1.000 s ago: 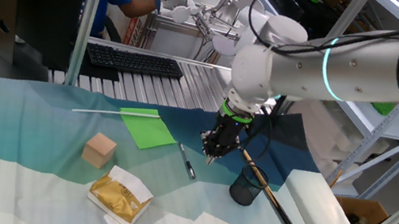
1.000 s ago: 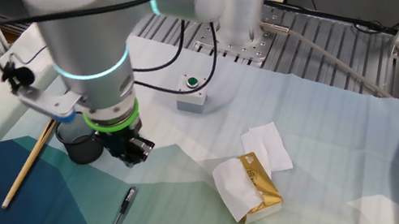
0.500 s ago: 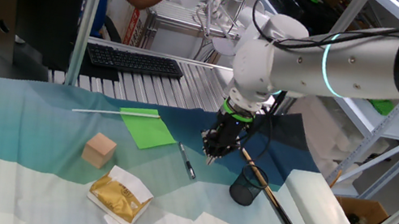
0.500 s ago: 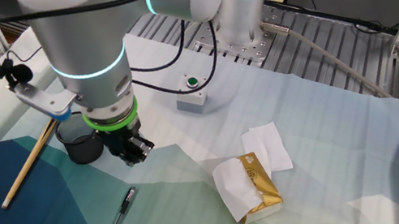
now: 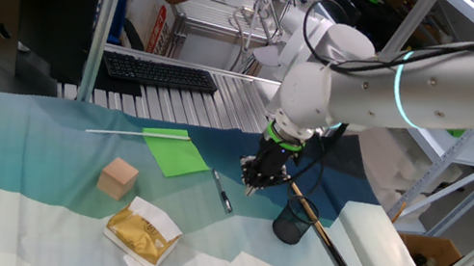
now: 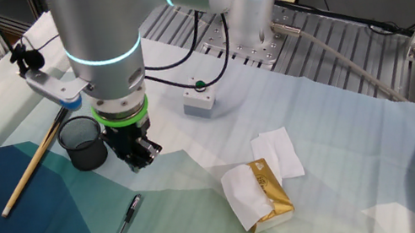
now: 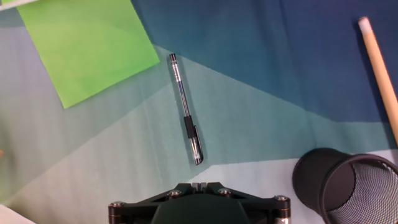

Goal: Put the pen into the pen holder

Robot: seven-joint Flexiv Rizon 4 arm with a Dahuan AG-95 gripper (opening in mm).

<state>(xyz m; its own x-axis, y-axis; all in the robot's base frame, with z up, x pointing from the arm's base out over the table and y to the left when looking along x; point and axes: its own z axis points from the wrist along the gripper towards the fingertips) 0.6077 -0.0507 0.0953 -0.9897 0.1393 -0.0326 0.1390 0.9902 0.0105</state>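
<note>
Blue-green tablecloth (image 6: 346, 122), gripper (image 6: 139, 155) hovering with fingers together.
Pen (image 7: 186, 117) lies flat between green paper (image 7: 87, 46) and upright pen holder (image 7: 346, 185).

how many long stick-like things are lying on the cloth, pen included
3. The pen lies beside the green paper; a wooden stick lies by the mesh cup; a thin white rod lies at the paper's far edge. None seem hidden.

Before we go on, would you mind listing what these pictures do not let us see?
- Gripper fingertips: hand view shows only the housing at the bottom edge; too small and dark in one fixed view, though visible in the other.
- Pen holder: cut off by the hand view's corner; inside unclear.
- Long stick: far end hidden behind the arm in one fixed view.
</note>
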